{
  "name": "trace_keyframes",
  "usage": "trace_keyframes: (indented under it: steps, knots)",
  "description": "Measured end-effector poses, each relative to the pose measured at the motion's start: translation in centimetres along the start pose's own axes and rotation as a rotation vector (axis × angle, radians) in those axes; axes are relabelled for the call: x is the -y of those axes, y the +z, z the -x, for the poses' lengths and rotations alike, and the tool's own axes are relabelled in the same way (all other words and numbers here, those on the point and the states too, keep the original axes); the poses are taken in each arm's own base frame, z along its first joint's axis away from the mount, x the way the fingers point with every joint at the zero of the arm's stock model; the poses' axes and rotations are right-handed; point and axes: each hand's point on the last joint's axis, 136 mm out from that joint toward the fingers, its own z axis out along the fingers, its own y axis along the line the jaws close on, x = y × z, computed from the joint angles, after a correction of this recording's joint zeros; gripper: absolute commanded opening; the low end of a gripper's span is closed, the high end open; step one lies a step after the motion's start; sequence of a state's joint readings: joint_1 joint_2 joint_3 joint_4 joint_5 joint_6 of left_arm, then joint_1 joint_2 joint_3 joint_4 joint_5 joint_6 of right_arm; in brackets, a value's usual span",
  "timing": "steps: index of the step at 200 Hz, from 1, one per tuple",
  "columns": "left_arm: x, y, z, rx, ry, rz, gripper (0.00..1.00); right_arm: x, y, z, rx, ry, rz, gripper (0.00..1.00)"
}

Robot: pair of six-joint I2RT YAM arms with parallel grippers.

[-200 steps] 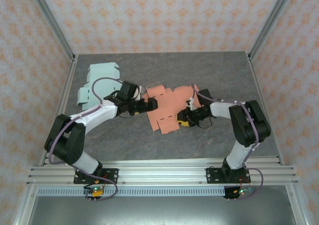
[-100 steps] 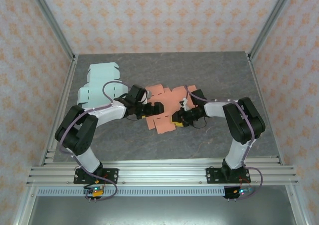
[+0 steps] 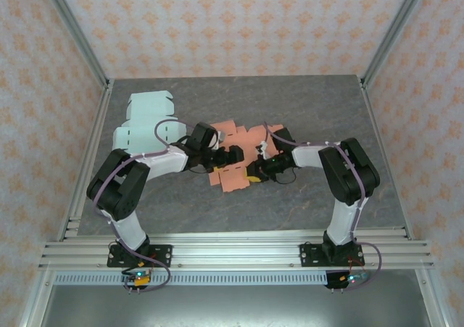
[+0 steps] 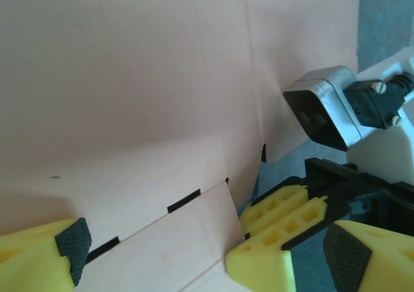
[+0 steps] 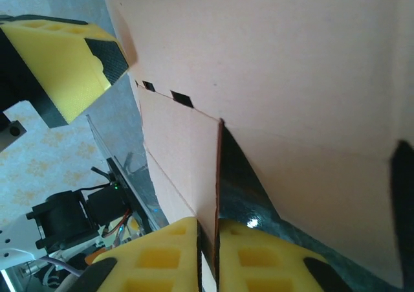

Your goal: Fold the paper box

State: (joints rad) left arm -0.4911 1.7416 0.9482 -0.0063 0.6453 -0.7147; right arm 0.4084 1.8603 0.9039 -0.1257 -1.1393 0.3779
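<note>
Between the two tools lies the box [image 3: 243,137], a salmon card blank on the surface [image 3: 319,109], and it is no more bunched than it was a second ago. Both arms have swung inward, the sheet has slid a little to the left and its near panel no longer lies flat. The change that matters is at my right tool [image 5: 208,253]. Its jaws were part open a second ago and have now clamped on the thin edge of a flap [image 5: 178,156], which rises straight out from between the pads in the right wrist view. My left tool [image 4: 207,256] has hardly altered. It is spread wide and grasping nothing, with one finger at each side of the slotted panel directly ahead of it and the right tool's yellow fingers just inside its right finger. I read this as the first crease getting started: the right side has its hold, and the left is placed to brace or push the panel over. The risk, I judge, is the card tearing or slipping if the right pulls before the left steadies it.
</note>
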Motion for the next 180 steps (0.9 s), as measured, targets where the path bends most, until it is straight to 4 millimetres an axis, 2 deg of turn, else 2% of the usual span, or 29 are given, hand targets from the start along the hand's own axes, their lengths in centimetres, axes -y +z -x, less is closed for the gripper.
trace_keyframes:
  steps: [21, 39, 72, 90, 99, 111, 146, 180]
  knots:
    - [0.4, -0.9, 0.2, 0.008, 0.01, -0.005, 0.98, -0.7, -0.1, 0.3, 0.01, 0.02, 0.022, 0.1]
    - [1.1, -3.6, 1.2, 0.056, 0.027, 0.003, 1.0, -2.2, -0.9, 0.5, 0.034, 0.021, 0.043, 0.1]
    - [2.7, -13.2, 7.1, 0.312, 0.028, 0.007, 1.0, -7.0, -3.8, 0.5, 0.108, -0.047, 0.102, 0.08]
    - [2.5, -16.6, 9.0, 0.409, 0.014, 0.002, 1.0, -9.5, -5.2, 0.7, 0.143, -0.091, 0.133, 0.08]
    - [2.3, -16.9, 9.2, 0.42, 0.005, 0.002, 1.0, -10.6, -5.7, 0.9, 0.159, -0.104, 0.149, 0.07]
    - [1.8, -16.4, 8.9, 0.406, -0.009, 0.003, 1.0, -11.6, -6.2, 1.1, 0.174, -0.115, 0.168, 0.06]
    - [-0.7, -13.7, 7.3, 0.35, -0.118, -0.001, 1.0, -12.6, -6.6, 1.5, 0.192, -0.083, 0.199, 0.04]
    - [-2.1, -12.6, 6.5, 0.354, -0.266, -0.031, 1.0, -14.1, -7.8, 1.6, 0.232, -0.08, 0.224, 0.02]
